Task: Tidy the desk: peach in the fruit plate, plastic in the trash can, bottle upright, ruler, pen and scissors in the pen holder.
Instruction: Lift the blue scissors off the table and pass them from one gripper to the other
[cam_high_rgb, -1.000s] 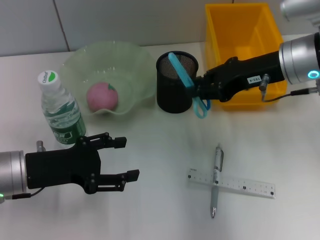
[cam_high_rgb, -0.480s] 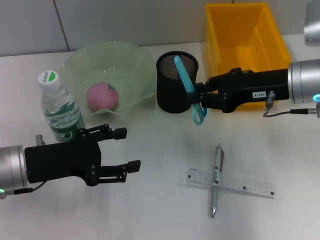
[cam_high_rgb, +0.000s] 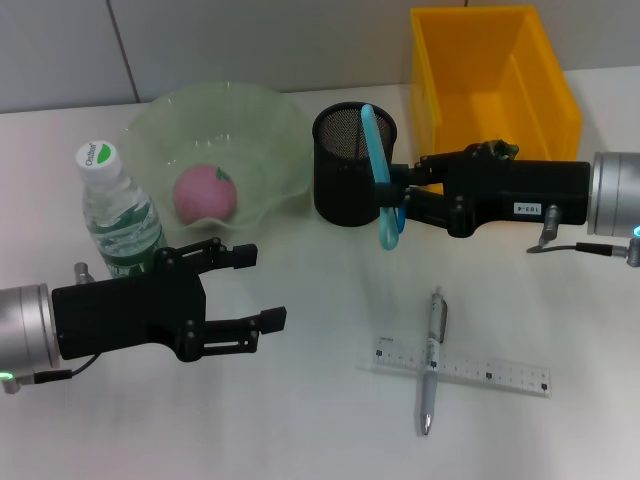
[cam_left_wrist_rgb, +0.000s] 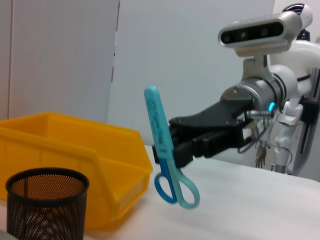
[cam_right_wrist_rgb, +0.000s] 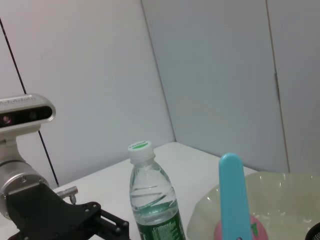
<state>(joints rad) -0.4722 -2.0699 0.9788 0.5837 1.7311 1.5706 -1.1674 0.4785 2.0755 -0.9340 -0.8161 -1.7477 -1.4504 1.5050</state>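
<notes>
1. At far left, left gripper (cam_high_rgb: 262, 290) well above the surface (cam_high_rgb: 320, 420), fingers spread apart and holding nothing; parked just in front of the upright bottle (cam_high_rgb: 118, 220), well apart from the work at the holder.
2. Right of the bottle, peach (cam_high_rgb: 205, 193) already lying in the fruit plate (cam_high_rgb: 270, 130); nothing left to do there, judging by how it sits.
3. At centre, black mesh pen holder (cam_high_rgb: 345, 185) standing upright, mouth open to the top.
4. Just beside the holder's right rim, scissors (cam_high_rgb: 383, 190) pinched in the closed fingers of the right gripper (cam_high_rgb: 400, 195); long axis near vertical, blade tip up, loop handles hanging below the grip. Seen from the left wrist view, scissors (cam_left_wrist_rgb: 165, 155) held in the air clear of the holder (cam_left_wrist_rgb: 45, 210), not inside it yet.
5. Deciding relation: holder mouth lying to the left of the held scissors; handles too low to clear the rim, probably next a move toward the front, to the open left gripper.
6. Farther right and nearer the robot, pen (cam_high_rgb: 432, 360) lying crossed over the ruler (cam_high_rgb: 462, 366) on the surface, closer to the right arm than to the left.
7. At back right, yellow trash can (cam_high_rgb: 495, 70).
</notes>
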